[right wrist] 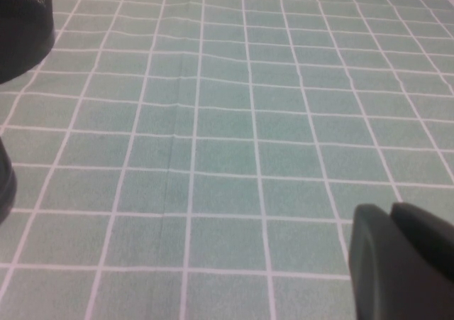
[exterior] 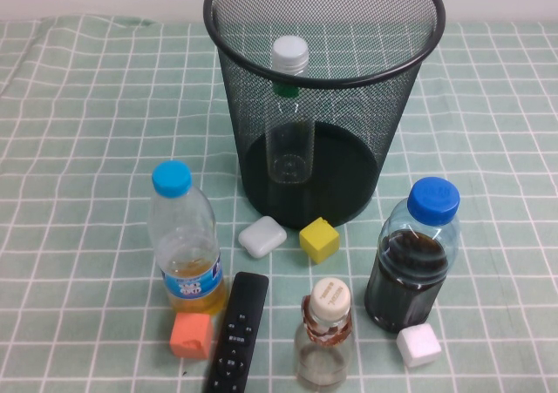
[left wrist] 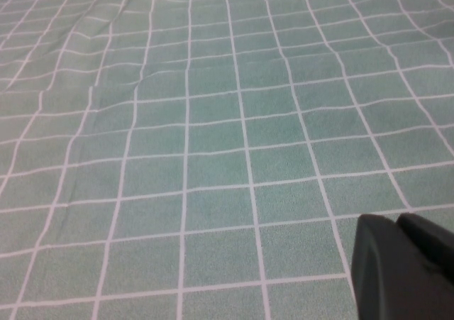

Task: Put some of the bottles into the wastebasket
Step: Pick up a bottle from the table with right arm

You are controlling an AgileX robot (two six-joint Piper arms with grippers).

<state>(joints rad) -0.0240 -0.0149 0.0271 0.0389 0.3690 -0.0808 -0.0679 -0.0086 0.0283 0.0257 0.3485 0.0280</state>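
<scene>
A: Start at the near edge. What's still out on the cloth?

B: The small squat clear bottle with the beige cap stands upright near the front, between a black remote control and a white cube. An orange cube sits on the remote's other side.

A: And behind those?

B: The light-blue-capped bottle of yellow liquid on the left, the blue-capped bottle of dark liquid on the right. Between them, a white rounded case and a yellow cube, just in front of the wastebasket.

A: So what's done?

B: The slim clear bottle with the white cap and green neck ring stands inside the wastebasket. By my reckoning one is in and the squat one is left.

A: The grippers?

B: Neither appears in the high view. The left gripper and right gripper each show only as a dark edge over bare green checked tablecloth; both are closed, with nothing between their fingers. The right wrist view catches the basket's base nearby.
</scene>
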